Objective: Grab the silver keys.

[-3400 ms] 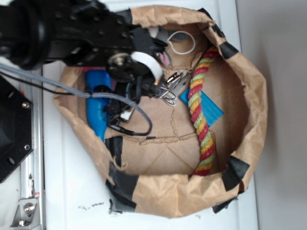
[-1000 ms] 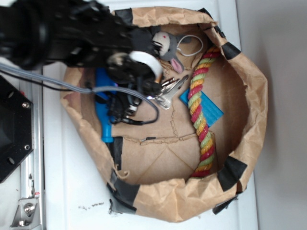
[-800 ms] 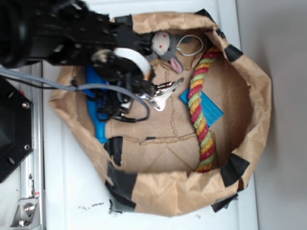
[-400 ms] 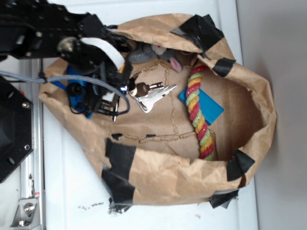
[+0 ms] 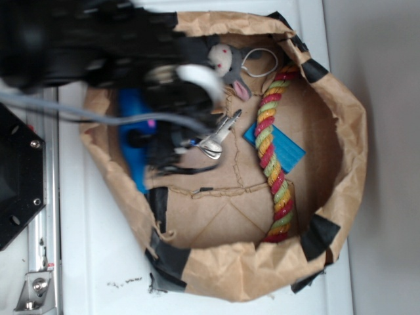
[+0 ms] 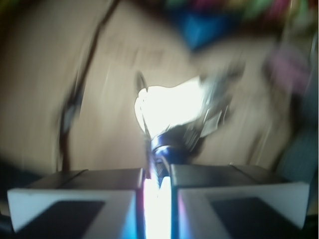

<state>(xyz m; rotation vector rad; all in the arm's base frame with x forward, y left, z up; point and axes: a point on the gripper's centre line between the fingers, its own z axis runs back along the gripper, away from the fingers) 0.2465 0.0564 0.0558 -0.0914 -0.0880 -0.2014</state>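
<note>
1. Since the gripper (image 6: pixel 157 186) has its two pads nearly together with the blue key head wedged in the narrow slot between them, the grasp looks made, and the step in hand reads as carrying the silver keys (image 5: pixel 220 134) up out of the paper bag (image 5: pixel 341 118).
2. In the wrist view the silver keys (image 6: pixel 172 112) fan out bright and overexposed just ahead of the pads, dangling from the pinched head; the picture is smeared, so how firm the hold is cannot be judged.
3. In the exterior view the keys hang near the bag's middle, to the left of the coloured rope (image 5: pixel 272 147) and the flat blue card (image 5: pixel 289 149), and apart from both.
4. The plush mouse (image 5: pixel 226 65) lies against the bag's upper wall, just above the keys.
5. The next move, as I judge it, calls for a straight lift with the pads kept closed, slow enough that the keys do not come loose or snag the bag's rim.
6. The black arm reaches in from the upper left, blurred, its wrist over the blue handle (image 5: pixel 134 144) and its gripper pointing right and downward into the bag, which sits on the white worktop (image 5: pixel 92 262).
</note>
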